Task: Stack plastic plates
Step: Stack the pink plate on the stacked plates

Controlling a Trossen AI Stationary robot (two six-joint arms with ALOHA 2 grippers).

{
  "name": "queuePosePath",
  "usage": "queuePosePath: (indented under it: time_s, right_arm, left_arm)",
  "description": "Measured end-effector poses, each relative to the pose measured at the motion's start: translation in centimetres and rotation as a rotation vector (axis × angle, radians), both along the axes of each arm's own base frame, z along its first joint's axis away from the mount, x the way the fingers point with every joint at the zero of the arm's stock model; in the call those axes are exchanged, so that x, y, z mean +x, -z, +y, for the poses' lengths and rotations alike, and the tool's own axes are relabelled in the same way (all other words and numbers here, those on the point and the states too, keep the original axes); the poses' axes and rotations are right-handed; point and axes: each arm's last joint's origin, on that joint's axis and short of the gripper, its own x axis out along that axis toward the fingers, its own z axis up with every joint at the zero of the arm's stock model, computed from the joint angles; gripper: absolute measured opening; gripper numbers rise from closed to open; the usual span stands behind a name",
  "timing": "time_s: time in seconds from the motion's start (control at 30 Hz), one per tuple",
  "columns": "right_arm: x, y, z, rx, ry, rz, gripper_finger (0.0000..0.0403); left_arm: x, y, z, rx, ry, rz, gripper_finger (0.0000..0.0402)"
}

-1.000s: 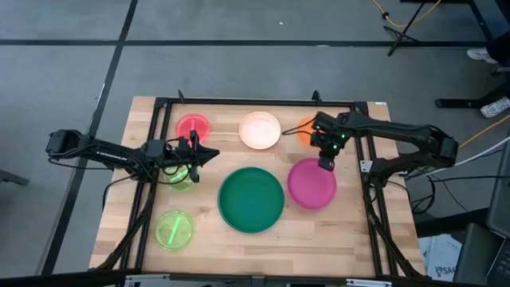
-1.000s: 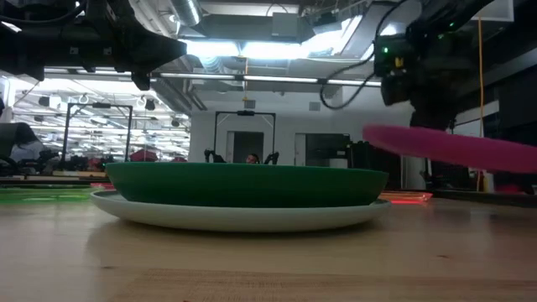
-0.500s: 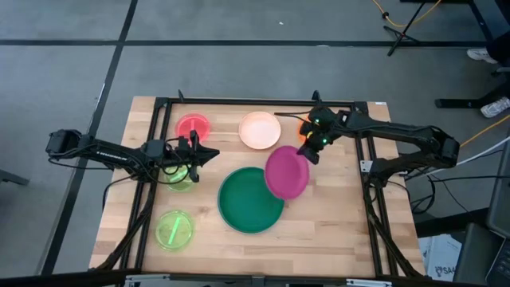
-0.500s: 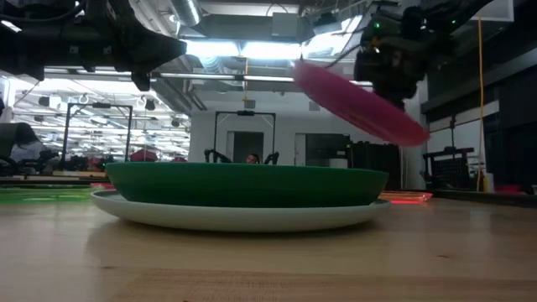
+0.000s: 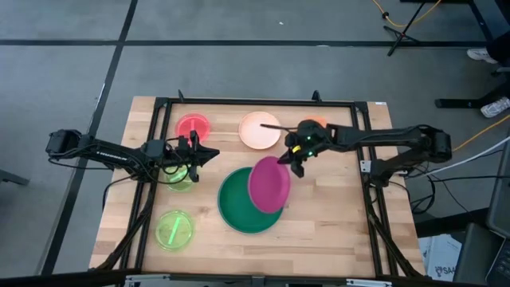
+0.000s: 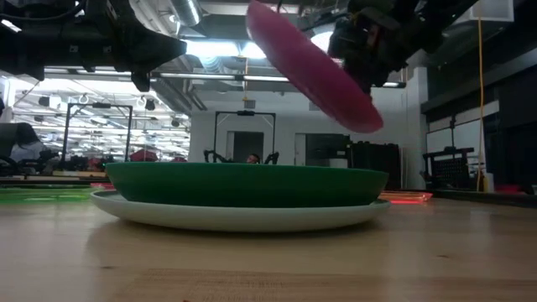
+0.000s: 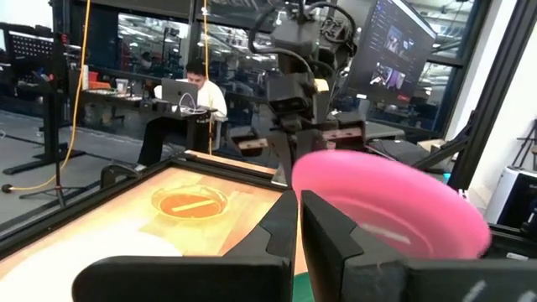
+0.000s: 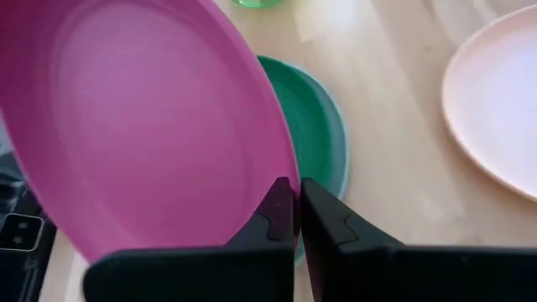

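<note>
My right gripper is shut on the magenta plate, which hangs tilted over the right part of the dark green plate. The green plate lies on a pale plate, whose rim shows beneath it. My left gripper hovers shut, left of the green plate, with its wrist above a neon green plate. The red plate, the cream plate and the orange plate lie along the far side. A second neon green plate lies near left. My right gripper pinches the magenta plate's rim between its two fingers, one on the plate's inner face and one on its underside. The fingers come from the table's far right, slanting down. The plate is lifted clear and tilted, reaching from the fingers toward the near left.
A black frame runs round the table top. Bare wood lies right of and nearer than the green plate. The orange plate is partly hidden under my right arm. In the left wrist view, a person sits at a desk beyond the table.
My right gripper has moved up and toward the table's left, carrying the magenta plate from right of the green plate to above its right part. The plate has risen and tipped from level to a steep slant. My left arm has kept still.
</note>
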Motion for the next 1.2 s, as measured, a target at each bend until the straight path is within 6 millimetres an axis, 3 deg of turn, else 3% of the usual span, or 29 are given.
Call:
queuePosePath:
  time_s: [0.4,0.9,1.2]
  right_arm:
    - [3.7,4.0,1.5,-0.048,-0.008,0.000,0.0001]
    - [5.5,7.4,1.8,-0.019,-0.056,0.011,0.0003]
    - [5.6,7.5,2.9,-0.033,-0.081,0.011,0.0084]
  left_arm:
    - [0.0,0.0,0.0,0.005,-0.008,0.001,0.0011]
    - [0.0,0.0,0.0,0.007,-0.006,0.002,0.0011]
    - [0.0,0.0,0.0,0.007,-0.007,0.002,0.0011]
